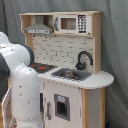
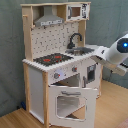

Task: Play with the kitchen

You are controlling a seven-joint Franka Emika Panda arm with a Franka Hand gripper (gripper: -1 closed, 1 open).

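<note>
The kitchen (image 2: 57, 65) fills the middle of both exterior views, and its oven door (image 2: 70, 102) hangs open at the lower centre of the second exterior view. I judge the arm (image 2: 114, 54) is in an approach step, not yet handling any part; the next move needs it to reach 1 part, maybe the door. The arm enters from the right edge of the second exterior view, level with the counter. Its jaws are hidden, so I cannot tell their state.

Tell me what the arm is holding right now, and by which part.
It cannot be told. The arm reaches toward the kitchen beside the sink, but its gripper is hidden in both exterior views.
</note>
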